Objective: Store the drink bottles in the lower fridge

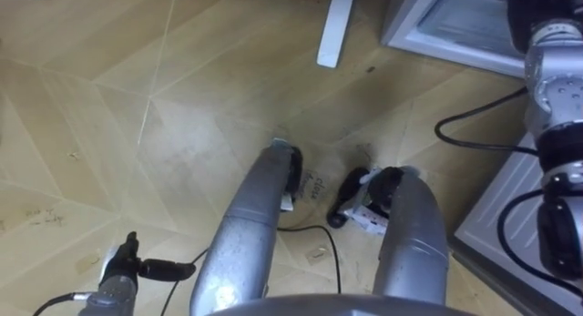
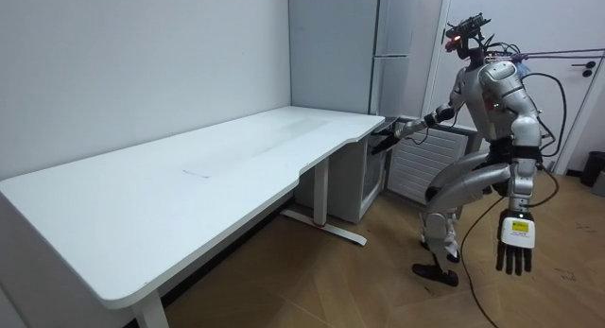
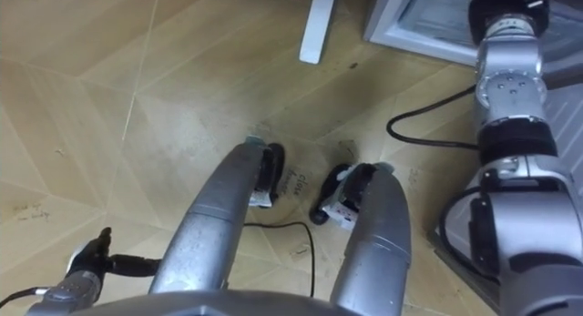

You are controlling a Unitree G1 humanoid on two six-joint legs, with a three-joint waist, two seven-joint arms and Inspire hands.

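Note:
I stand on the wooden floor in front of the tall grey fridge (image 2: 378, 44), beside the end of the white desk. The lower fridge's opening (image 1: 455, 20) shows at the top right of the eye views, and a white door panel (image 1: 506, 211) stands open by my right side. My right arm reaches forward; its dark hand (image 2: 386, 139) is at the lower fridge's opening, grip unclear. My left hand (image 2: 515, 257) hangs at my side with straight fingers, holding nothing; it also shows low as the left hand (image 1: 127, 266).
A long white desk (image 2: 189, 177) runs off to the room view's left, and its white leg foot (image 1: 335, 29) lies on the floor just ahead of me. Open wooden floor (image 1: 137, 97) stretches to my left.

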